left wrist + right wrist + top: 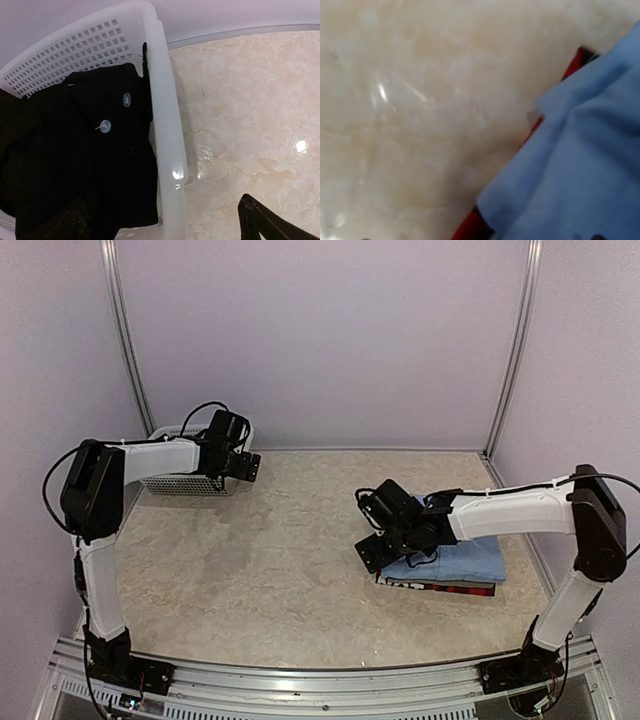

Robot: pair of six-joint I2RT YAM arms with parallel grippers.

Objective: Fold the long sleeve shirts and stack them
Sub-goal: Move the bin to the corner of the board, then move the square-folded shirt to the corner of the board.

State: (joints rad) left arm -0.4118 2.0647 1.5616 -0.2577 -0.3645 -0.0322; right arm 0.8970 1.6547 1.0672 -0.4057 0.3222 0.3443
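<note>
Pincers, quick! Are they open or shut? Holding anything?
Left pincer: open, holding nothing.
Right pincer: open, holding nothing.

Glossy white plastic mesh basket (167,130), matt black cloth shirt (75,165), shiny marbled tabletop (250,115).

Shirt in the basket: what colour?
The shirt is plain black with pale buttons; the left wrist view shows it best.
</note>
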